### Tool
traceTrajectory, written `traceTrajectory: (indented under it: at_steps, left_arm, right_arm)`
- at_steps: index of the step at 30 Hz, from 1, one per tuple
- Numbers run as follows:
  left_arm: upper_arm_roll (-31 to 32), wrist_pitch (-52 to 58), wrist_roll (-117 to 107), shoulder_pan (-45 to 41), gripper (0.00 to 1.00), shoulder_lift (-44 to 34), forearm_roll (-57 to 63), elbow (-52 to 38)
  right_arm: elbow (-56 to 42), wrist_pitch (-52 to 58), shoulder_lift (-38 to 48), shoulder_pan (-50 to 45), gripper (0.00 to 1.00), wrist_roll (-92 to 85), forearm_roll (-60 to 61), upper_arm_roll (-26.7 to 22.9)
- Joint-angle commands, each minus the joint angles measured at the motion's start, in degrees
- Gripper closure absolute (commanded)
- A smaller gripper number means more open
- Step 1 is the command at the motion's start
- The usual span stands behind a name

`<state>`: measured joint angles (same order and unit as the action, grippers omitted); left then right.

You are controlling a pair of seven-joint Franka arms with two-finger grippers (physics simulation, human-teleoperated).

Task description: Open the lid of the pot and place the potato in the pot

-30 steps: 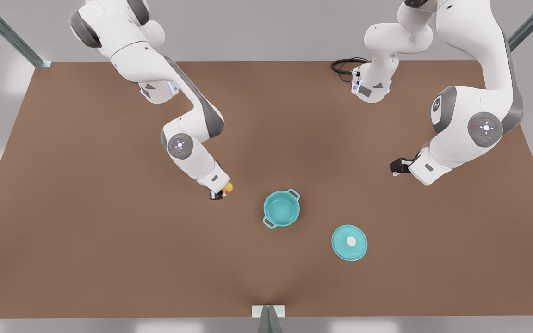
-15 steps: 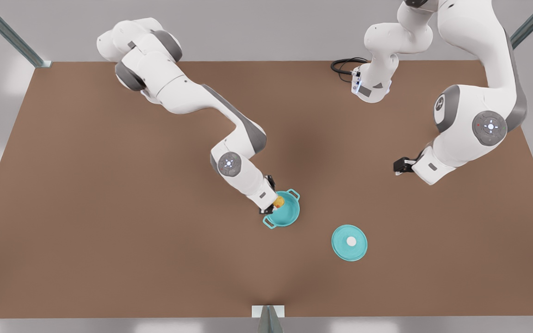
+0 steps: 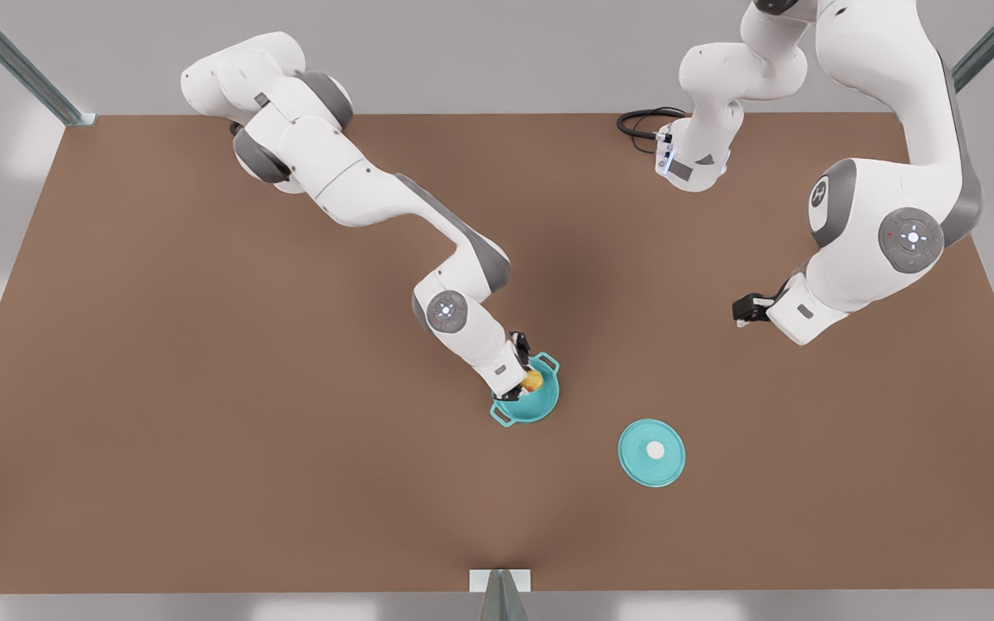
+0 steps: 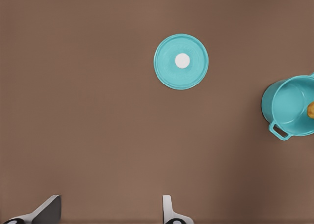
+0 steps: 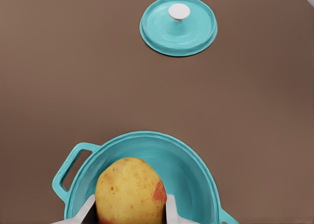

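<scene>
Since half a second ago the right gripper (image 3: pixel 525 382) has been carried a little further over the pot (image 3: pixel 540 404), and the potato (image 3: pixel 533 379) is now seen above the pot's teal inside rather than at its rim. In the right wrist view the potato (image 5: pixel 130 190) is clamped between the jaws, directly above the open pot (image 5: pixel 191 160). The pot sits at the middle of the front view, slightly below centre, with loop handles at its upper right and lower left. The pot lid (image 3: pixel 651 452) lies flat on the worktop (image 3: pixel 204 431) to the lower right of the pot, well apart from it, knob up. The left gripper (image 3: pixel 743 309) is held at the right of the front view, above bare worktop, waiting; in the left wrist view its jaws (image 4: pixel 108 214) are spread wide and hold nothing. Bare brown surface lies all around pot and lid. A black cable (image 3: pixel 639 121) is coiled at the worktop's far edge, and grey metal struts (image 3: pixel 14 60) stand at the corners.
</scene>
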<state>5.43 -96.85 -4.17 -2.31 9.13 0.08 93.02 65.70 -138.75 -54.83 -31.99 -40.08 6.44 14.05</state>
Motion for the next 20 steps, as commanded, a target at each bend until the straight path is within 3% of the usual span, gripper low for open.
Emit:
traceTrajectory:
  at_steps: [1,5,7,10,11,12,13,14,15,17,20]
  left_arm:
    - [0.02,-0.01,0.22,0.02,0.00,0.00,-0.25,-0.30]
    - [0.11,-0.71,0.57,-0.50,0.00,0.36,1.15,-1.35]
    - [0.11,-0.71,0.57,-0.33,0.00,0.36,1.06,-1.35]
    - [0.11,-0.71,0.66,-0.33,0.00,0.36,0.98,-1.35]
    - [0.11,-0.71,0.66,-0.24,0.00,0.36,0.98,-1.35]
    - [0.02,-0.71,0.66,-0.24,0.00,0.36,0.98,-1.35]
    - [0.02,-0.71,0.66,-0.15,0.00,0.36,0.89,-1.35]
    - [0.02,-0.71,0.66,-0.15,0.00,0.36,0.89,-1.35]
    - [0.02,-0.71,0.66,-0.15,0.00,0.36,0.80,-1.35]
    - [0.02,-0.71,0.66,-0.15,0.00,0.36,0.71,-1.35]
    - [0.02,-0.71,0.66,-0.24,0.00,0.45,0.54,-1.35]
  right_arm:
    - [0.13,-0.73,0.08,0.08,0.48,8.17,-0.29,-0.08]
    - [1.36,-0.65,-0.36,-0.88,0.48,8.53,-0.29,-1.92]
    - [1.36,-0.65,-0.36,-0.79,0.00,8.53,-0.38,-2.01]
    - [1.09,-0.56,0.16,-0.79,0.00,8.88,-2.14,-2.10]
    - [1.01,8.73,4.55,0.78,0.00,8.70,-1.87,-3.50]
    - [0.74,26.23,12.63,1.14,0.00,9.93,-1.43,-10.79]
    - [0.74,37.05,19.23,1.75,0.00,13.45,-1.52,-18.79]
    - [1.01,42.67,22.22,2.02,0.00,13.01,-1.52,-29.24]
    - [1.09,50.23,23.63,7.79,0.00,12.57,-1.61,-33.56]
    - [1.27,55.60,23.37,17.66,0.00,17.92,-1.87,-33.48]
    - [1.01,56.04,23.37,18.81,0.00,28.74,-1.52,-33.48]
